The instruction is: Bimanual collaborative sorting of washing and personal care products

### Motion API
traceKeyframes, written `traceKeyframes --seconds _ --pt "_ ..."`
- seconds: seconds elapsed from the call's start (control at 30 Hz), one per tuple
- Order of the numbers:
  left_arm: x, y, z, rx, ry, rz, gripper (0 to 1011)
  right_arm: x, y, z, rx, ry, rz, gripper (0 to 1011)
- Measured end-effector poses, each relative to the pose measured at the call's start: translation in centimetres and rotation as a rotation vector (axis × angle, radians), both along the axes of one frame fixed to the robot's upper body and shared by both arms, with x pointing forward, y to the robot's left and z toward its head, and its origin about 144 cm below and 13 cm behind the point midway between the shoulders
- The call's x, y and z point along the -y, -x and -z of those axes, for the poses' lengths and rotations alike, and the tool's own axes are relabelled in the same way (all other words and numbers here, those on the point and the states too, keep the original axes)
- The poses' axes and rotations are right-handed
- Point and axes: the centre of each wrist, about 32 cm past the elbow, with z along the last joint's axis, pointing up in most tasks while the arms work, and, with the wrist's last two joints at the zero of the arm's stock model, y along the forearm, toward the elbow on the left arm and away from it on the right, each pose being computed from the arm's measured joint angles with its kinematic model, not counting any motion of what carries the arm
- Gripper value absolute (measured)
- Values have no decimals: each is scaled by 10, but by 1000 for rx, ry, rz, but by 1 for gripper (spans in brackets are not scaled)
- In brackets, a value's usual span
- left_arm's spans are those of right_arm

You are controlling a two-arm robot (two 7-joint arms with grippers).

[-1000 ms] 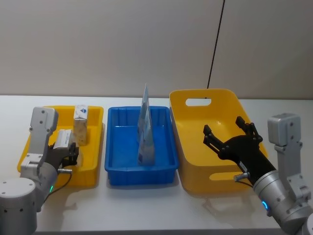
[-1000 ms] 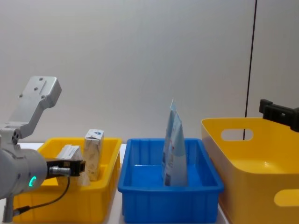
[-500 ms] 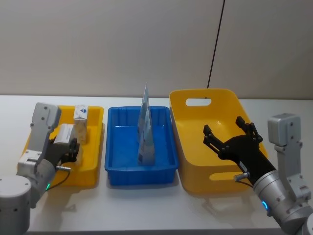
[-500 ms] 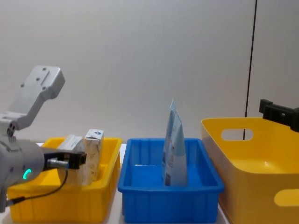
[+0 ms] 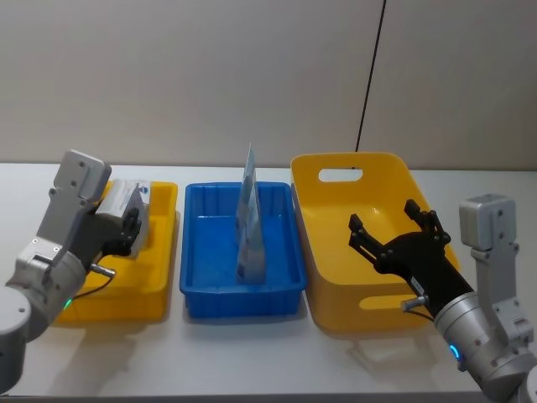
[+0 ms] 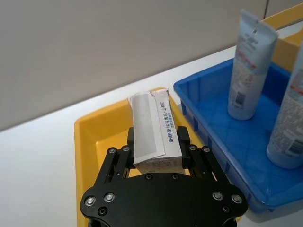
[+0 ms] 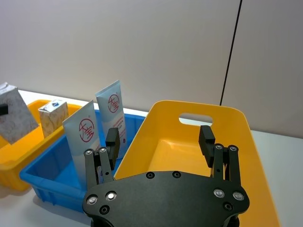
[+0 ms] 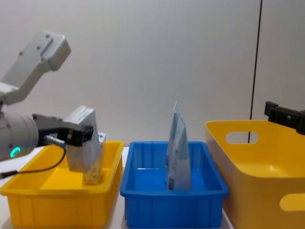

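Left claw (image 8: 78, 135) clamped on speckled pack (image 8: 85, 145), long axis running straight out from it, above small yellow bin (image 5: 126, 306); blue bin (image 5: 243, 302) just right; right claw (image 5: 390, 228) spread open farther right.

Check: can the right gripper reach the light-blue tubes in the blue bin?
Probably yes. The right gripper is open above the yellow basket, next to the blue bin; the tubes stand upright, tops above its rim, nothing between. The left gripper holds a pack over the left yellow bin.
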Motion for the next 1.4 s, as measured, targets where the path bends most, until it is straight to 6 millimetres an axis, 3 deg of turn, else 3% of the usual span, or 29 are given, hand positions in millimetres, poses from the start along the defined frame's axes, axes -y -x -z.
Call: traceKeyframes --seconds 0.77,1.4 --pt "-30 2 -35 122 -85 349 446 0 0 0 0 0 0 1003" --pt "-45 4 -42 128 -79 650 446 0 0 0 0 0 0 1003"
